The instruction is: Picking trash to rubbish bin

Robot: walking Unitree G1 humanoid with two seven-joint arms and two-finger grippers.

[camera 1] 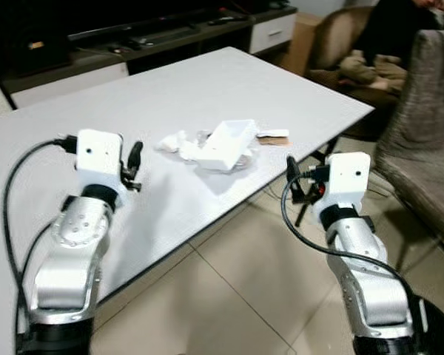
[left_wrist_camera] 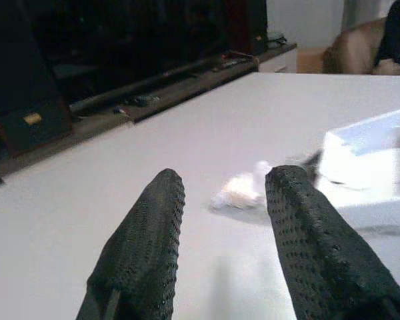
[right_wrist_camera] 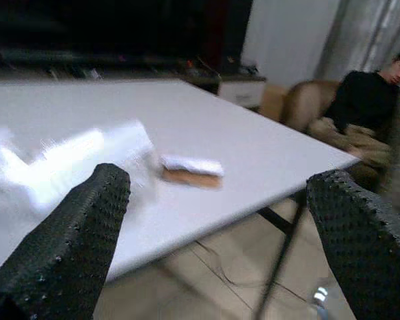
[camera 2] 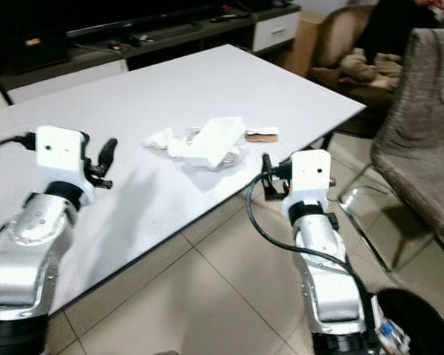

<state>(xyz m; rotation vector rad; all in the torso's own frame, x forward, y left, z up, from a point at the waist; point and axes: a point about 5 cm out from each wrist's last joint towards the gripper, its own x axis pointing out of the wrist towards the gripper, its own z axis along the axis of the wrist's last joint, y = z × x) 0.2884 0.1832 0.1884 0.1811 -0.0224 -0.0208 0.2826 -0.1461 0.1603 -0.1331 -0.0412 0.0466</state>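
On the white table [camera 1: 163, 89] near its front edge lies a pile of trash: a white open box [camera 1: 228, 144], crumpled tissue [camera 1: 170, 140] with clear plastic wrap beside it, and a small brown-and-white wrapper [camera 1: 272, 136]. My left gripper [camera 1: 135, 159] hovers over the table to the left of the pile, open and empty; the left wrist view has the tissue [left_wrist_camera: 240, 193] just beyond the fingertips. My right gripper [camera 1: 292, 176] hangs off the table's front edge, right of the pile, open wide and empty. A black rubbish bin [camera 2: 414, 325] stands on the floor by my right side.
A grey upholstered chair [camera 1: 429, 148] stands at the right of the table. A person in black sits on a brown sofa [camera 1: 355, 44] beyond it. A dark TV cabinet [camera 1: 133, 37] runs behind the table. Tiled floor [camera 1: 229, 296] lies between my arms.
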